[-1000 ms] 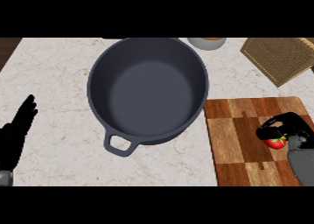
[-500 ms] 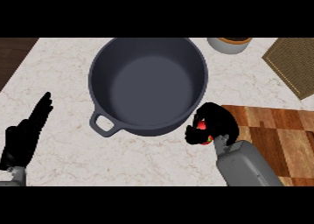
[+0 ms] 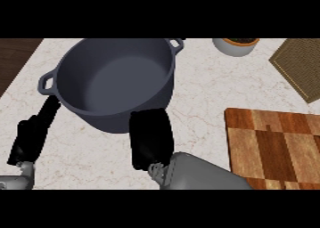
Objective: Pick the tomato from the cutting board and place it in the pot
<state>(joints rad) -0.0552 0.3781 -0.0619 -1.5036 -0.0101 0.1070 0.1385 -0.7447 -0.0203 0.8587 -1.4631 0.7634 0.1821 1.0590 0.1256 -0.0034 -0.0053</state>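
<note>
Right hand point(image 3: 151, 138) (back up) beside pot point(image 3: 112, 80)

We see even, fairly bright light with no glare; the pot point(image 3: 116, 82) casts no visible shadow on the table point(image 3: 208, 89).

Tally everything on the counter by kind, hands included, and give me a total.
Pots: 1, the dark grey pot
Cutting boards: 1, the wooden cutting board
Woven mats: 1, the mat at the right edge
Small bowls: 1, the bowl at the top
Hands: 2, left hand and right hand
Tomatoes: 0 visible
Total: 6
</note>
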